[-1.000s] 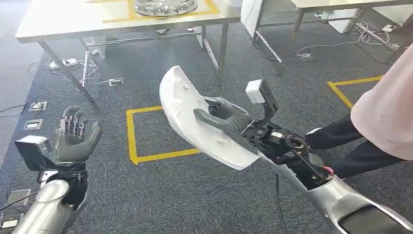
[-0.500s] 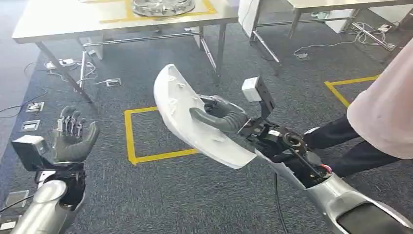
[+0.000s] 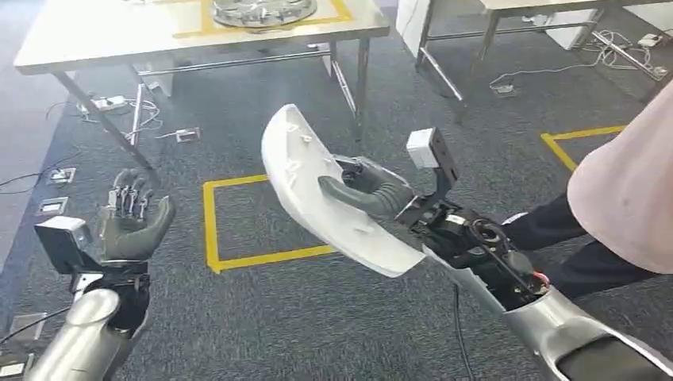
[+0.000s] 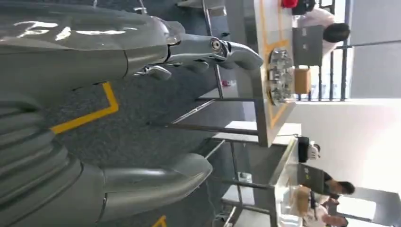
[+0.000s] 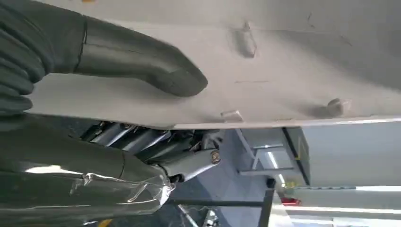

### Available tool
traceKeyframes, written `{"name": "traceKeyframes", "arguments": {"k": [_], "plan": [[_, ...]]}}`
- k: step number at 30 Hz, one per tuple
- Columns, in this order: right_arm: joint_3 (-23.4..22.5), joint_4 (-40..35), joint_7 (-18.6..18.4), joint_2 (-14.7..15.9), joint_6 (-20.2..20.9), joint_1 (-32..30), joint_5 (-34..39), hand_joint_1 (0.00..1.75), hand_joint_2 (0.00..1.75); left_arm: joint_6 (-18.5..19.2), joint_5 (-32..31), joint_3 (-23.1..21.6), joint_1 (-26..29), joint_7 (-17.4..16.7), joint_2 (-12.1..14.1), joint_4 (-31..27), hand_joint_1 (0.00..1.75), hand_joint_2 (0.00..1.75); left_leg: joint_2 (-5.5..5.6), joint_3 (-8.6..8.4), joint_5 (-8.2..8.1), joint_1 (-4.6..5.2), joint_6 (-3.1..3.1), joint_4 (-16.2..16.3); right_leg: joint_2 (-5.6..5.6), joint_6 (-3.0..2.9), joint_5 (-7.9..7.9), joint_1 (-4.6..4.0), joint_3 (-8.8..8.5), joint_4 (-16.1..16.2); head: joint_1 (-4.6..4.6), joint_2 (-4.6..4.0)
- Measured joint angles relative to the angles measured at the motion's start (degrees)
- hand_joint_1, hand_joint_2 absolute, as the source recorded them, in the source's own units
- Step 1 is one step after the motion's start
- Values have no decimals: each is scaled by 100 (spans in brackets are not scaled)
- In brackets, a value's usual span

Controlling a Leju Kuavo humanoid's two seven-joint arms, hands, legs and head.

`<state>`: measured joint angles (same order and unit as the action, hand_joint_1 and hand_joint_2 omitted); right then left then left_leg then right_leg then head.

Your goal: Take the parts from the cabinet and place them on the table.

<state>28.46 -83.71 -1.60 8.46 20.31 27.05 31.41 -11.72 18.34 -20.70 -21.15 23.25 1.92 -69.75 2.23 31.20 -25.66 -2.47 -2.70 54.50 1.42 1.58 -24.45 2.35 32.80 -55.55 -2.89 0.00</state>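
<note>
My right hand (image 3: pixel 367 190) grips a long curved white plastic part (image 3: pixel 313 194), thumb across its inner face and fingers behind its edge, holding it above the carpet. The right wrist view shows the thumb (image 5: pixel 142 66) pressed on the white part (image 5: pixel 283 71), with the fingers (image 5: pixel 156 146) under the rim. My left hand (image 3: pixel 133 216) is raised at the lower left, palm up, fingers apart and holding nothing; the left wrist view shows the left hand (image 4: pixel 142 109) spread wide. A white table (image 3: pixel 95 36) stands ahead with a round silver metal part (image 3: pixel 258 9) inside a yellow tape outline.
A yellow tape square (image 3: pixel 262 218) marks the grey carpet below the held part. Cables and floor sockets (image 3: pixel 111 103) lie under the table at left. A person in a pink top (image 3: pixel 627 182) stands close on the right. A second table (image 3: pixel 508 8) stands at the back right.
The whole view has shifted slightly, so the camera moved. My right hand keeps its hold on the white part. The left hand stays raised and empty.
</note>
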Motion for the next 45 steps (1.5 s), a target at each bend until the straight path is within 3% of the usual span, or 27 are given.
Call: {"name": "traceKeyframes", "arguments": {"k": [1,4,6,9,10,15,17,19,21,22,23,24,25,26,27,29,31,32,33,35,37,38,39,40,41,42,45], "plan": [[-7,0,9,0,0,13,0,175,175,0,-2,0,-26,3,2,-15,0,175,-137,151,-63,12,-6,304,-20,-49,-43,-7,-50,3,70,0],[-2,2,7,2,-2,24,-26,175,175,2,-2,0,-12,-2,6,-15,0,175,-190,1143,-433,45,-5,1775,-68,-102,-177,-41,-163,3,156,0],[-7,2,7,2,-2,22,-59,175,175,2,-4,0,12,-2,7,-15,0,175,-190,1464,-208,68,59,1927,-78,-116,-285,-75,-299,4,180,0],[-7,2,4,2,-2,54,-63,175,175,2,-9,0,2,-2,17,-20,0,175,-194,978,891,208,295,408,-97,-107,-493,-113,-592,29,202,0],[-9,4,4,2,-4,59,-65,175,175,2,-13,0,3,-2,20,-22,0,175,-249,868,811,248,365,221,-112,-96,-536,-90,-605,104,173,-2],[-22,-26,-11,2,-17,141,-77,175,175,7,-33,0,-23,-4,17,-59,0,175,-250,478,529,293,404,-173,-148,102,-475,-107,-773,104,217,0],[-26,-31,-6,2,-17,221,-68,175,175,7,-35,-2,-28,-4,15,-59,0,175,-222,254,432,274,444,-262,-134,58,-456,-117,-381,-620,169,0],[-24,-26,-20,2,-17,166,-70,175,175,9,-35,-22,25,-6,11,-57,0,175,-190,65,285,274,457,-282,-123,20,-768,-148,183,-1418,107,0],[-15,-26,-28,2,-15,116,-70,175,175,13,-35,-63,68,-13,11,-57,0,175,-153,-148,120,283,467,-283,-121,65,-1226,-160,543,-1596,86,0],[-18,-26,-26,2,-11,120,-68,175,175,13,-35,-77,71,-13,11,-57,0,175,-128,-282,23,287,464,-283,-121,70,-1295,-160,615,-1430,70,0],[-26,-26,-22,2,-11,128,-66,175,175,15,-35,-81,70,-13,11,-57,0,175,-108,-420,-78,288,458,-283,-122,77,-1180,-160,625,-1139,53,0],[-26,-26,-22,2,-9,129,-66,175,175,15,-35,-87,72,-15,9,-57,0,175,-97,-573,-182,295,447,-283,-119,56,-803,-159,612,-737,24,0],[-26,-26,-22,13,-9,119,-66,175,175,15,-35,-96,87,-19,9,-57,0,175,-98,-660,-297,296,440,-291,-118,17,-101,-160,610,-288,-10,0],[-22,-4,-22,17,-7,102,-63,175,175,17,-33,-101,95,-19,11,-48,0,175,-89,-743,-401,314,415,-268,-119,-25,933,-175,640,202,-11,-2],[-22,4,-15,17,-2,98,-61,175,175,17,-33,-109,121,-39,4,-46,0,175,-55,-740,-438,315,381,-254,-134,-54,699,-207,593,190,51,0],[-17,-50,-20,15,11,139,-61,175,175,18,-37,-116,61,-22,4,-85,0,175,-79,-747,-485,296,327,-241,-97,-146,656,-242,577,145,42,0],[-50,-90,5,15,20,239,-59,175,175,17,-44,-116,11,-22,-2,-111,0,175,-105,-427,-243,291,261,368,-82,-198,561,-192,437,190,-2,0],[-48,-90,9,15,35,244,-57,175,175,18,-48,-118,6,-8,-4,-111,0,175,-139,-28,24,281,200,1010,-86,-215,491,-176,331,213,44,0],[-40,-87,-4,15,33,232,-61,175,175,17,-48,-118,21,-22,-2,-109,0,175,-158,343,40,252,140,1497,-88,-227,422,-164,241,230,68,0],[-29,-87,-11,15,42,196,-61,175,175,17,-48,-118,63,-22,2,-107,0,175,-178,943,-489,196,61,1960,-84,-212,249,-125,35,237,97,0],[-31,-87,-9,15,42,197,-61,175,175,17,-48,-118,65,-21,9,-107,0,175,-186,1202,-1024,174,36,1798,-80,-179,71,-78,-192,238,129,0],[-26,-87,-11,15,44,196,-61,175,175,17,-48,-120,66,-21,11,-105,0,175,-189,1212,-1031,169,26,1523,-79,-156,-28,-57,-318,240,147,0],[-22,-87,-11,15,44,197,-61,175,175,11,-48,-118,64,-22,15,-107,0,175,-193,1164,-821,158,25,1128,-78,-127,-128,-35,-446,240,173,0],[-20,-87,-11,13,44,198,-61,175,175,7,-48,-120,64,-22,17,-107,0,175,-213,1072,-291,148,30,612,-82,-87,-232,-24,-574,241,191,0],[-18,-85,-11,15,44,198,-61,175,175,7,-48,-120,72,-22,17,-105,0,175,-277,984,482,137,48,130,-94,-52,-321,-26,-522,265,230,0],[-11,-87,-13,11,44,208,-61,175,175,4,-48,-122,61,-21,22,-105,0,175,-319,996,874,155,76,-235,-75,-19,-427,-59,-695,209,298,0],[-13,-114,6,11,65,264,-59,175,175,4,-44,-129,44,-21,17,-114,0,175,-287,900,844,148,245,-144,-69,108,-484,-86,-852,203,247,0]]}}
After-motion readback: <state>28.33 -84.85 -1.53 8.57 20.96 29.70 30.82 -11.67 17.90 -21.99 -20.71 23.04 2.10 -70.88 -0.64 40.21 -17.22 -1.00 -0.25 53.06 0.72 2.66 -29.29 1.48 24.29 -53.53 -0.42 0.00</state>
